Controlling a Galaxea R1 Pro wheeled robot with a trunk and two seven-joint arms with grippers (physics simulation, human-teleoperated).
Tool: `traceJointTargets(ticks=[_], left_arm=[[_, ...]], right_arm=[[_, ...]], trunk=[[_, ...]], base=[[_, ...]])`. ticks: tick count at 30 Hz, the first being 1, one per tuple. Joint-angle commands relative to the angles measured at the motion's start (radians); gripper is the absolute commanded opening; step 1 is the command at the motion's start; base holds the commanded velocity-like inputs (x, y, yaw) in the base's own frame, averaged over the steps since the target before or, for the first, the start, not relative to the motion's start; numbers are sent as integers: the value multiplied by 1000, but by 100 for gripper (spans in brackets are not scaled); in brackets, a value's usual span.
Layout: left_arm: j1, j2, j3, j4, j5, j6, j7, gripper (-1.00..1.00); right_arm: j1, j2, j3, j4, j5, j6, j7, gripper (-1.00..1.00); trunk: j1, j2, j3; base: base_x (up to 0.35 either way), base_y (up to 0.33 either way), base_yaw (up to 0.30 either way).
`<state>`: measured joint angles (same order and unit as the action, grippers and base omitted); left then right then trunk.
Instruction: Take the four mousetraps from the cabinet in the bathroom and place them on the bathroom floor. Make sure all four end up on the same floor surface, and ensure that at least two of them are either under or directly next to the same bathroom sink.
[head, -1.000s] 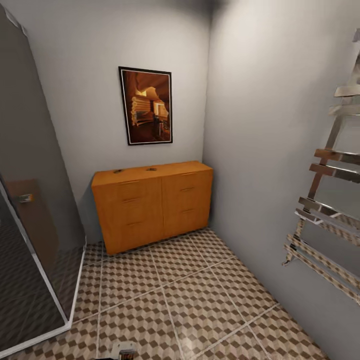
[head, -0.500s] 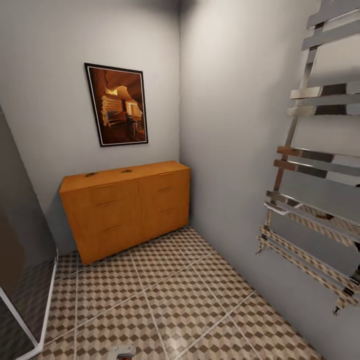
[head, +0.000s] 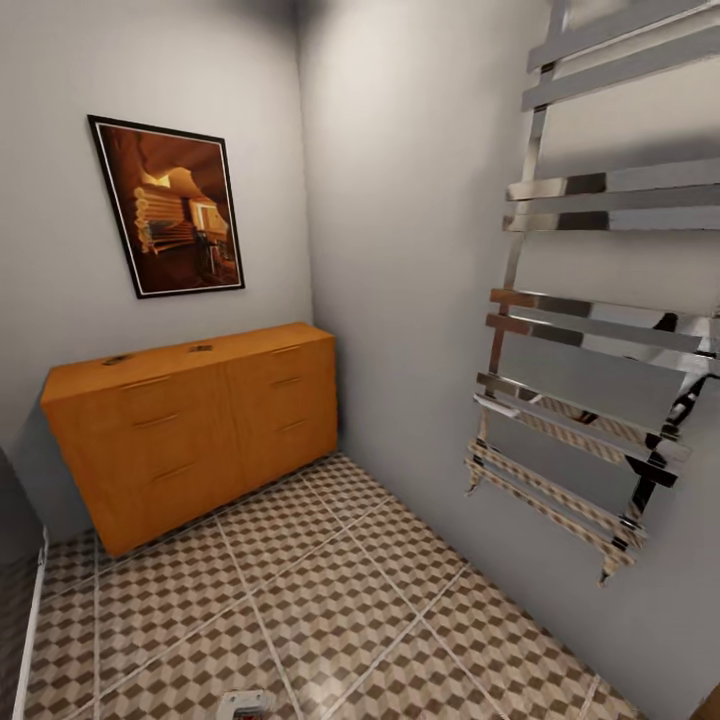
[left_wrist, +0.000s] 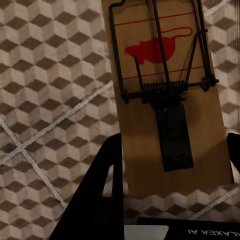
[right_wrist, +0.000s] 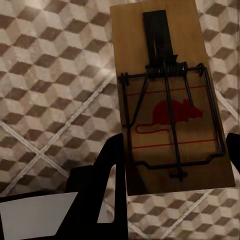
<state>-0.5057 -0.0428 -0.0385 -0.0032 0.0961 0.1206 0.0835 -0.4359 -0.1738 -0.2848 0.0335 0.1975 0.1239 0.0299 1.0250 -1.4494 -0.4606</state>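
Observation:
My left gripper (left_wrist: 174, 142) is shut on a mousetrap (left_wrist: 145, 125), a tan wooden slab with a red mouse print and a black spring bar, held above the cube-patterned bathroom floor (left_wrist: 45, 100). My right gripper (right_wrist: 175, 145) is shut on a second mousetrap (right_wrist: 165, 60) over the same tiles. In the head view the orange-brown cabinet (head: 200, 420) stands against the back wall at the left, drawers closed. Two small dark mousetraps (head: 118, 359) (head: 200, 348) lie on its top. The sink is out of view.
A chrome towel rail (head: 590, 400) juts from the right wall above the bathroom floor (head: 300, 600). A framed picture (head: 170, 205) hangs over the cabinet. A white shower base edge (head: 30, 620) runs along the far left. A small grey robot part (head: 245, 705) shows at the bottom edge.
The head view has swung to the right: the cabinet and picture sit further left, the shower glass has slid out, and more of the towel rail shows. The things themselves have not moved.

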Motion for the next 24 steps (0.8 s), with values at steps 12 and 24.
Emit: traceJointTargets(ticks=[12, 24], left_arm=[[-1, 0, -4, -1, 8, 4, 4, -100], [-1, 0, -4, -1, 8, 4, 4, -100]], right_arm=[[30, 25, -7, 1, 11, -1, 3, -100], [31, 42, -7, 2, 11, 0, 4, -100]], trunk=[[0, -1, -1], [0, -1, -1]], base=[[0, 0, -300], [0, 0, -300]])
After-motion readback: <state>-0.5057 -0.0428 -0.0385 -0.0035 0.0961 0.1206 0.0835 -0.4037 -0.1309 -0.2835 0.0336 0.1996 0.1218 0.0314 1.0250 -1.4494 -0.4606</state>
